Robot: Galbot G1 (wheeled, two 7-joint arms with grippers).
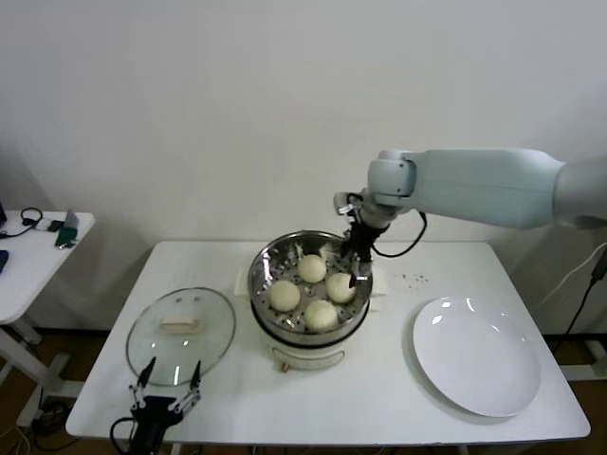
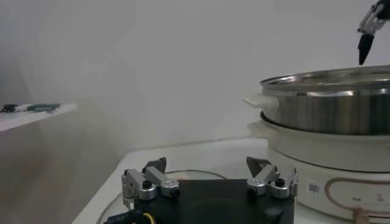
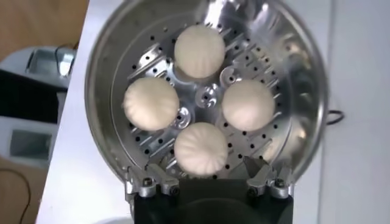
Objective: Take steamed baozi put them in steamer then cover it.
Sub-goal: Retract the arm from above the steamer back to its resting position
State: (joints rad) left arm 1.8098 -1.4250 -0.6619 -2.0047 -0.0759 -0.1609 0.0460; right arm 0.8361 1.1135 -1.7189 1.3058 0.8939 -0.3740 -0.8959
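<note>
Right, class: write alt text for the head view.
Four baozi sit in the steamer mid-table, the open right gripper over its rim. The cover lies on the left by the open left gripper; a plate on the right.

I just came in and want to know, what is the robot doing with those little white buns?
It is steaming buns. All four baozi sit in the steamer. The right tool hangs open just above them, holding nothing. The glass cover lies on the table beside the steamer, not on it yet, and the left tool waits open at its near edge. The white plate is bare.
</note>
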